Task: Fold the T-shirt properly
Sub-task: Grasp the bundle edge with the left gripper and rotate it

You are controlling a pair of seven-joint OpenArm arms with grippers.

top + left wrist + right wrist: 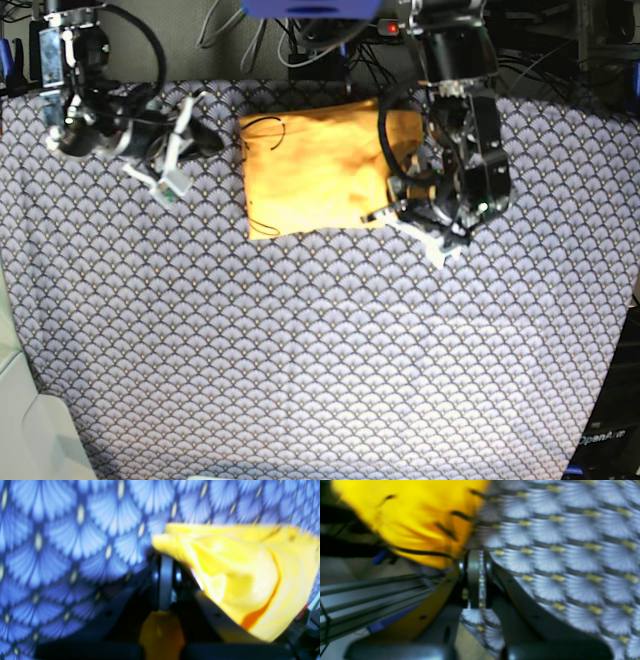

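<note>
Left hand (437, 243) pressed together, holding the shirt, sitting at the shirt's (318, 166) near-right corner, probably on a fold edge. In the left wrist view, shirt (250, 575) bunched just beside the fingers (166, 580) and pinched between them. Right hand (172, 172) together on nothing, parked well apart at the other side, likely clear of the work. In its wrist view, shirt (415, 517) lying beyond the closed tips. Shirt folded to a compact rectangle, flat on the patterned cloth (320, 350) covering the surface, near the far edge between both arms. Counted: one shirt, one cloth, two hands. Folding seemingly near done.
</note>
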